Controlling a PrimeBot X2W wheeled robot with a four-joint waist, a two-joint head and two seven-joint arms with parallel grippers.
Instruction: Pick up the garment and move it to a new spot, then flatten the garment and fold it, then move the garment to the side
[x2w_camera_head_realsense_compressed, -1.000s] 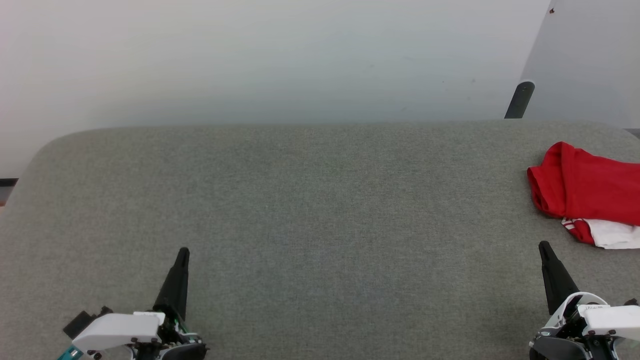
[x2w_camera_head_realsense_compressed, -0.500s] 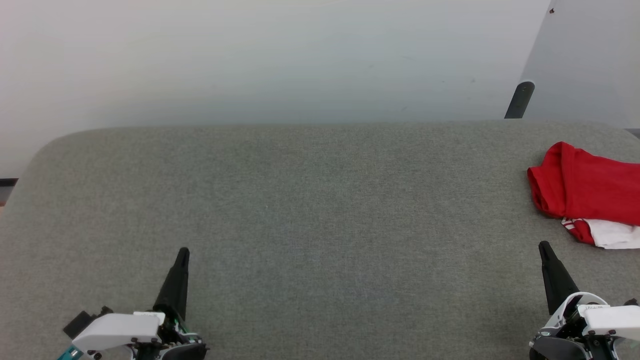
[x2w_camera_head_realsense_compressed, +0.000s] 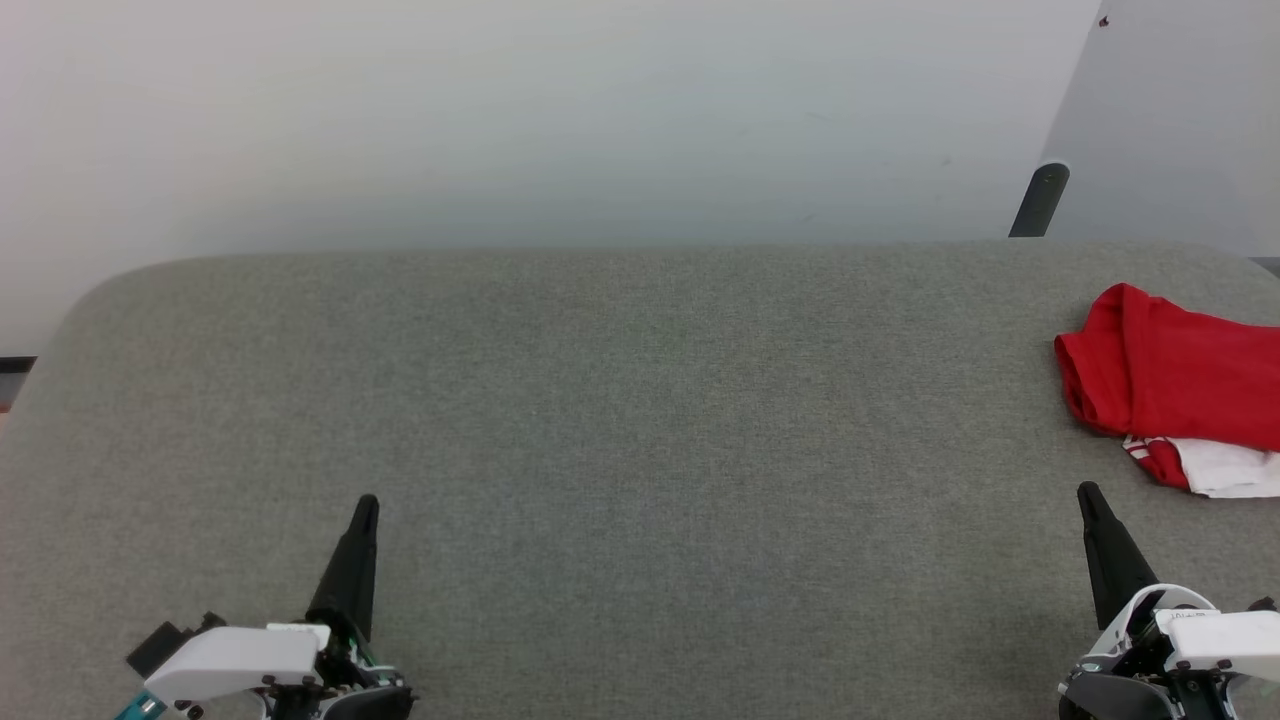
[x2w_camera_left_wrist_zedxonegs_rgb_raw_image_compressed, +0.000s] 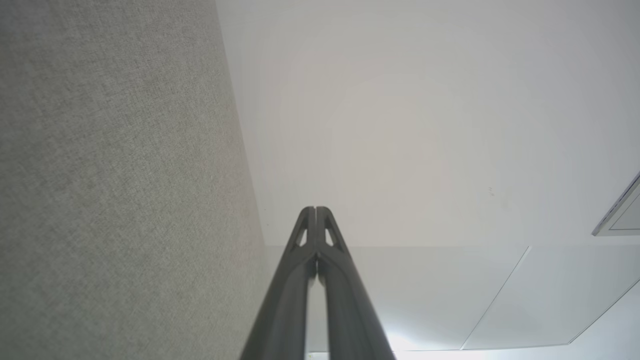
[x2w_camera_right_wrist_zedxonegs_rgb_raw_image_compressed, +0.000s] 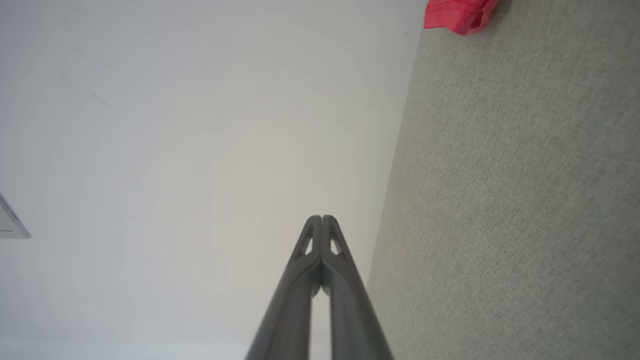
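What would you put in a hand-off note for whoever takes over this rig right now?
Left end effector: shut, empty, over the near left of the grey table.
Right end effector: shut, empty, over the near right.
Garment: at the table's right edge, beyond the right end effector and partly cut off in the head view. The red body is folded flat, with a white sleeve poking out below.
Done: unclear. Nothing is gripping it, and it looks folded.
Left: unclear too.
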